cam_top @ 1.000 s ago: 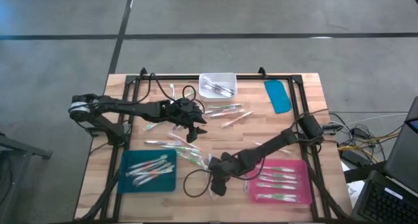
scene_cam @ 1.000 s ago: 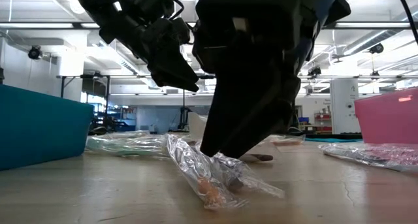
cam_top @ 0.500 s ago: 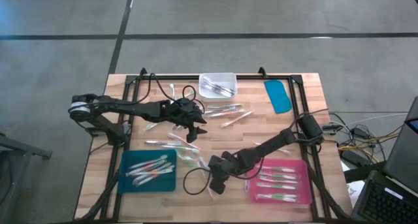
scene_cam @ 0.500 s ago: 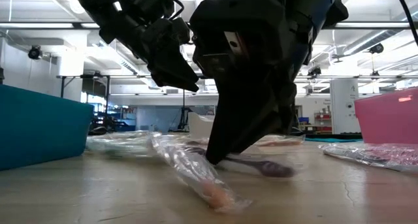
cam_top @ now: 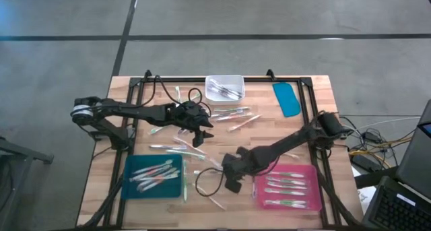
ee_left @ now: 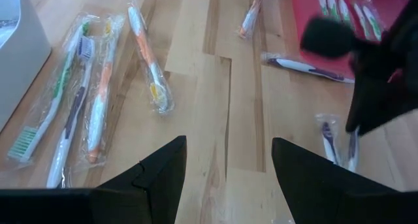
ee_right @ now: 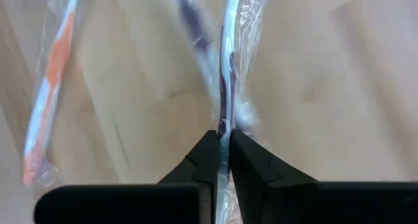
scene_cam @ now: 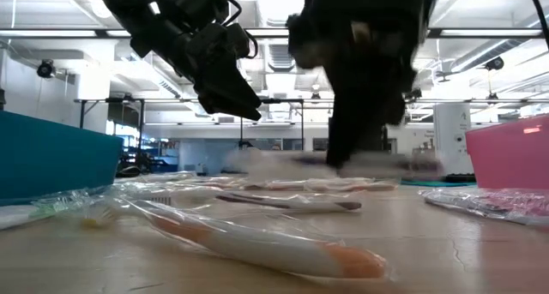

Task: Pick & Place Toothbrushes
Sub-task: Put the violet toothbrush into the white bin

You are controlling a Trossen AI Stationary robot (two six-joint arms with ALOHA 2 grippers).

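Wrapped toothbrushes (cam_top: 232, 113) lie scattered across the middle of the wooden table, and more lie in the teal tray (cam_top: 135, 165) and the pink tray (cam_top: 306, 169). My right gripper (cam_top: 229, 172), between the two trays, is shut on one clear-wrapped toothbrush (ee_right: 227, 67) with a dark purple accent. It shows blurred above the tabletop in the low view (scene_cam: 343, 164). My left gripper (cam_top: 202, 135) hangs open over the table's middle, above loose toothbrushes (ee_left: 98, 106), holding nothing. My right gripper pinches the wrapped toothbrush between its two fingers (ee_right: 208, 152), on the wrapper and handle (ee_right: 225, 113) partway along its length. The fingers slant steeply down from above. The toothbrush is lifted clear of the table and looks roughly level in the low view.
A white bin (cam_top: 224, 87) and a teal lid (cam_top: 286, 98) sit at the far edge. An orange-accented wrapped toothbrush (scene_cam: 257, 247) lies near the front edge, another (ee_right: 49, 100) below my right gripper. A black frame (cam_top: 313, 116) borders the work area.
My right gripper has shut on the wrapped toothbrush and risen with it, shifting a little toward the pink tray; the toothbrush is now clear of the table. The orange-accented wrapped toothbrush that lay beneath it has slid and now lies flat near the front edge.
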